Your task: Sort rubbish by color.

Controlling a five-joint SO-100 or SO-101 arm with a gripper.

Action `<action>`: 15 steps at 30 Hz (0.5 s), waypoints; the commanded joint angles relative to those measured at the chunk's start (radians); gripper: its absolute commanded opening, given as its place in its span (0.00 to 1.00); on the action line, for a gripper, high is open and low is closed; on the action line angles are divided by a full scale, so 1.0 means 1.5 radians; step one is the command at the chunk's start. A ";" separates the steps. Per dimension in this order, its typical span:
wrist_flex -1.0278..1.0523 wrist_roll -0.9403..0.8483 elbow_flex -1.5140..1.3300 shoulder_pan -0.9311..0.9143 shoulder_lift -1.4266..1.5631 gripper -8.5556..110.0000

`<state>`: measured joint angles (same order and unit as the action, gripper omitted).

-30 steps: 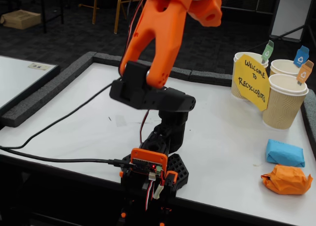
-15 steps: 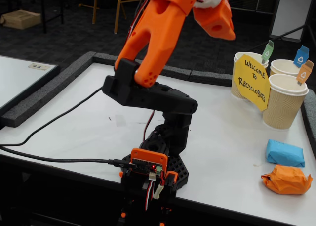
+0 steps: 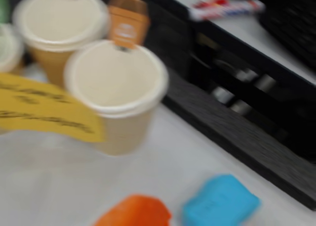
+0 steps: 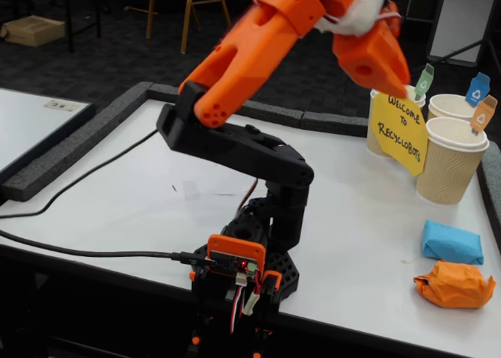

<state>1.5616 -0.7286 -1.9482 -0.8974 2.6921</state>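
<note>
Orange wad (image 4: 455, 285) & blue wad (image 4: 452, 242) near table edge; claw (image 4: 391, 80) state unclear.

The arm (image 4: 258, 29) is built of bright orange plastic links joined by matte black motor blocks (image 4: 235, 142) — the same black forms its honeycomb-patterned base (image 4: 275, 273). A small circuit board (image 4: 232, 262) with a lit red light sits in an orange bracket at the front, fed by a black cable (image 4: 86, 254) and thin red and white wires. White wrapping (image 4: 356, 17) circles the orange end effector (image 4: 383, 64) — its tip tapers to a point.
</note>
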 commanded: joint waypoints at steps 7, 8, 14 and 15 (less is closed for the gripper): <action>-0.071 0.005 -0.033 -0.177 0.001 0.07; -0.074 0.005 -0.037 -0.186 -0.001 0.07; -0.084 0.004 -0.034 -0.204 -0.026 0.07; -0.087 0.004 -0.032 -0.206 -0.034 0.07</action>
<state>1.4696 -0.7286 -2.0310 -1.1689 2.6768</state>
